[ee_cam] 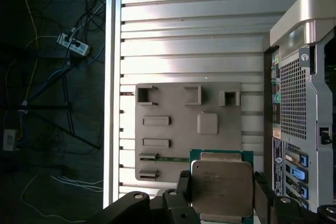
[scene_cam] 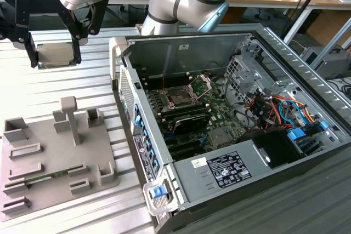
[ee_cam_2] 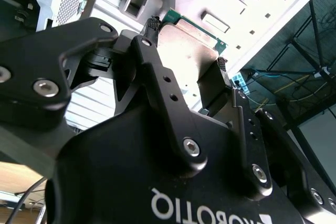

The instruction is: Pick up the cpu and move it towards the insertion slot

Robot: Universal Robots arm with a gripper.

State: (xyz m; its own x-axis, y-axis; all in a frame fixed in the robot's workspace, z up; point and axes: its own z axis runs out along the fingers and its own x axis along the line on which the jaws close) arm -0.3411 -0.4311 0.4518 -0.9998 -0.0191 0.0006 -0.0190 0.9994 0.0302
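The gripper [scene_cam: 55, 51] hangs over the slatted table [scene_cam: 60, 89], its fingers [ee_cam: 261, 199] clamped on two opposite edges of the cpu [scene_cam: 53, 56]. In the first wrist view the chip's silvery top faces the camera, the grey tray [ee_cam: 178, 106] lies below the tool, and the computer case [ee_cam: 294, 103] stands beside it. The exterior view adds the insertion slot [scene_cam: 179, 99] inside the open case, well apart from the tool. Its bracket [scene_cam: 203, 83] looks raised, I think. The tool sits well above the tray's posts.

The cpu [ee_cam: 220, 190] has a dull silvery metal top; the tray [ee_cam: 178, 111] is matt grey plastic.
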